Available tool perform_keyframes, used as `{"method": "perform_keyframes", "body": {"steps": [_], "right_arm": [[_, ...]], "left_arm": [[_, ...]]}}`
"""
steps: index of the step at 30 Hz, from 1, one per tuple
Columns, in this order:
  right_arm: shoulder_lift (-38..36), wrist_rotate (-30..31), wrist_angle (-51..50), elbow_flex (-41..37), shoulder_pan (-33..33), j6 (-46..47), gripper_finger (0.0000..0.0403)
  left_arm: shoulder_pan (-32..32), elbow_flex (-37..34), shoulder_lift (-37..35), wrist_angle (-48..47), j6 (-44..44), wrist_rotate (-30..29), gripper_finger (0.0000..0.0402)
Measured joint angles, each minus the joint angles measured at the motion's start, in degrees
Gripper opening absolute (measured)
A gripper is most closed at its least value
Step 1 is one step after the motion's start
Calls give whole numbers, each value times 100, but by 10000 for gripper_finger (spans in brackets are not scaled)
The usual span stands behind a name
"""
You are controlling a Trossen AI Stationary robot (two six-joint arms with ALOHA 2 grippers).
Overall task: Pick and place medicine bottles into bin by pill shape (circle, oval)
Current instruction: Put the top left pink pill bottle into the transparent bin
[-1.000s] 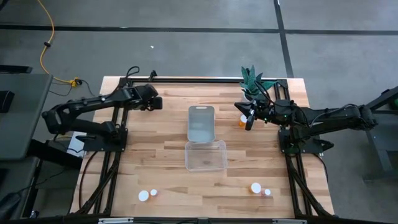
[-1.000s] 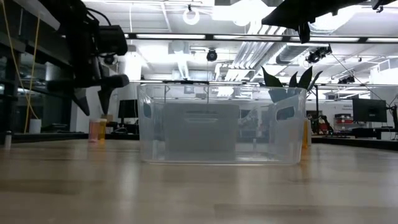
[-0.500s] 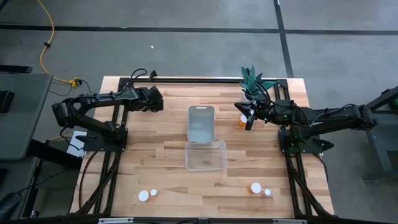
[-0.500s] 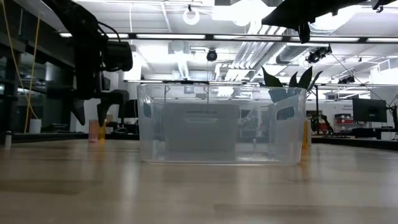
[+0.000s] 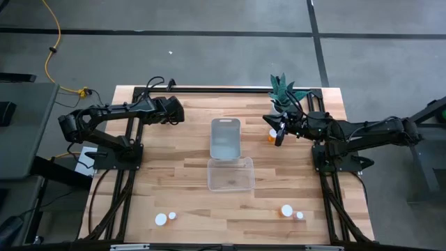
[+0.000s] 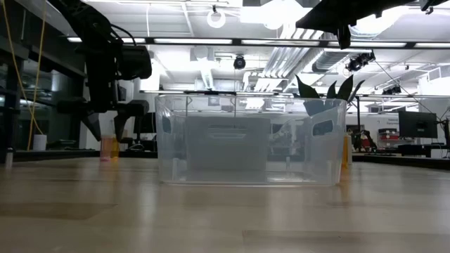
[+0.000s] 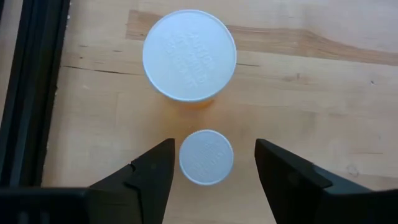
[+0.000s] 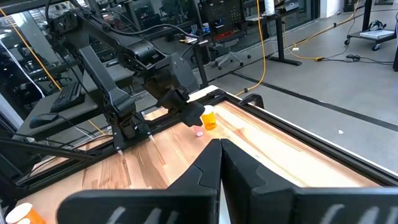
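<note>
My left gripper (image 5: 177,113) hangs open over the table's far left part, pointing down. In its wrist view its fingers (image 7: 152,174) stand on either side of a small white-capped bottle (image 7: 206,157) without touching it. A larger white-capped orange bottle (image 7: 189,54) stands just beyond. In the low view the gripper (image 6: 107,128) reaches down around an orange bottle (image 6: 109,146). My right gripper (image 5: 279,132) is shut and empty, above the table at the far right, beside another orange bottle (image 5: 270,137).
A grey-bottomed bin (image 5: 225,137) and a clear bin (image 5: 231,173) sit mid-table. Two white-capped bottles (image 5: 161,219) stand at the near left and two (image 5: 286,210) at the near right. A green plant (image 5: 282,89) stands at the far right.
My left gripper has gone down toward the two bottles at the table's far left, and its open fingers now stand lower around them. The bottles have stayed in place.
</note>
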Motion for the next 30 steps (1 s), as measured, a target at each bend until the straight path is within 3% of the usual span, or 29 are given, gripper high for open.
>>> {"method": "perform_keyframes", "body": {"steps": [18,24,30], "right_arm": [[0,-2,0,0,0,0,1],[0,-2,0,0,0,0,1],[0,-2,2,0,0,2,1]], "left_arm": [[0,0,-8,-9,18,148,112],[-2,0,-325,-9,170,479,111],[-304,211,-1058,-11,625,1208,108]]}}
